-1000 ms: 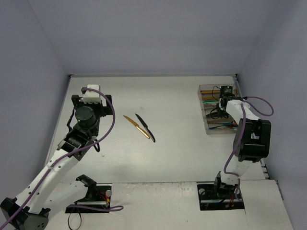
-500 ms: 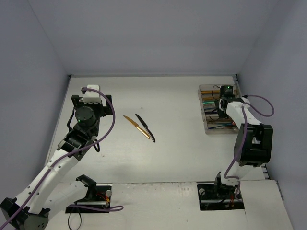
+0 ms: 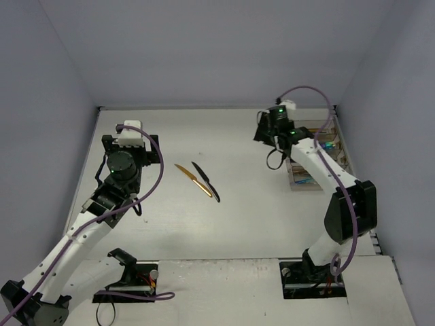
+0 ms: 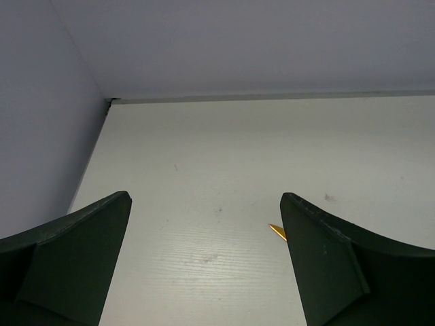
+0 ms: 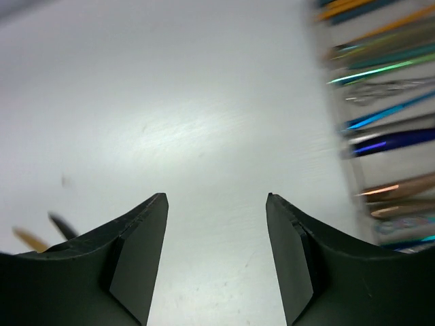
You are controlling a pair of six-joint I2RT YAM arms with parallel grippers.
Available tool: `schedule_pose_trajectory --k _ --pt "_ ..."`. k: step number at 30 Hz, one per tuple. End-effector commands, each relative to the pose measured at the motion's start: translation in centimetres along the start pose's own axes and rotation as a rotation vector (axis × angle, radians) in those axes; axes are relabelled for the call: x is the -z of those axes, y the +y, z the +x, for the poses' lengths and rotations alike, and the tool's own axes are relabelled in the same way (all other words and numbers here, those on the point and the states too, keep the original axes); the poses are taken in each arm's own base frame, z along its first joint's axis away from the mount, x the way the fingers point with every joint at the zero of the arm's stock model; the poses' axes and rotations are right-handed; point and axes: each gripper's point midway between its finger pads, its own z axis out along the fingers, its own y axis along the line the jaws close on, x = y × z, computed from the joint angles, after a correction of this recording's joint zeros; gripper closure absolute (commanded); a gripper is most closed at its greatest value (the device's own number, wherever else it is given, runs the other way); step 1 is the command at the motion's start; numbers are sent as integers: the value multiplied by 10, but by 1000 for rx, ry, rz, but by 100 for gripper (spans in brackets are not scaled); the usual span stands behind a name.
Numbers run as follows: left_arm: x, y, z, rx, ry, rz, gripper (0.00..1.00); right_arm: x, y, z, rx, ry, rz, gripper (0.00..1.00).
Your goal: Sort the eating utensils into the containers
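Observation:
A gold knife [image 3: 194,179] and a dark knife [image 3: 206,181] lie side by side on the white table, left of centre. The clear trays [image 3: 297,180] stand at the far right and hold several utensils, among them an iridescent one [image 5: 370,71], a blue one [image 5: 394,139] and a copper one [image 5: 401,187]. My right gripper [image 3: 269,136] is open and empty, above bare table just left of the trays; it also shows in the right wrist view [image 5: 216,197]. My left gripper [image 3: 130,144] is open and empty at the far left [image 4: 204,198]. The gold knife's tip [image 4: 277,231] shows beside its right finger.
Grey walls close the table at the back and on both sides. The table's far left corner [image 4: 109,102] lies ahead of my left gripper. The knives' ends [image 5: 61,224] show at the lower left of the right wrist view.
My right arm has swung up and left, off the trays to the table beside them. The left arm and both knives have not moved.

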Motion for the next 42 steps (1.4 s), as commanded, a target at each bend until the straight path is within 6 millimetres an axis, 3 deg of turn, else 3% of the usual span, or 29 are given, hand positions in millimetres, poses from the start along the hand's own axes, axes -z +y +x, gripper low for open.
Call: schedule_pose_trajectory --k 1,5,7,13,16,23,33,39,42 --pt "-2 3 -29 51 -70 -12 10 3 69 58 417 109 -209 43" --pt "-4 2 -26 43 -62 -16 10 5 115 114 649 178 -313 45" --pt "-4 2 -26 42 -61 -14 10 4 129 134 714 194 -332 46" --pt "-5 2 -26 42 -60 -14 10 -2 161 174 772 244 -389 54" --pt "-5 2 -26 40 -60 -16 10 -4 175 183 774 262 -428 55" --pt "-5 2 -26 39 -61 -16 10 -13 181 215 790 328 -445 55" --pt "-4 2 -26 39 -60 -13 10 -20 173 238 803 374 -421 58" --pt "-4 1 -26 41 -61 -12 10 -23 159 252 808 413 -387 61" --pt "-4 1 -26 40 -61 -10 10 -27 142 258 822 436 -326 65"
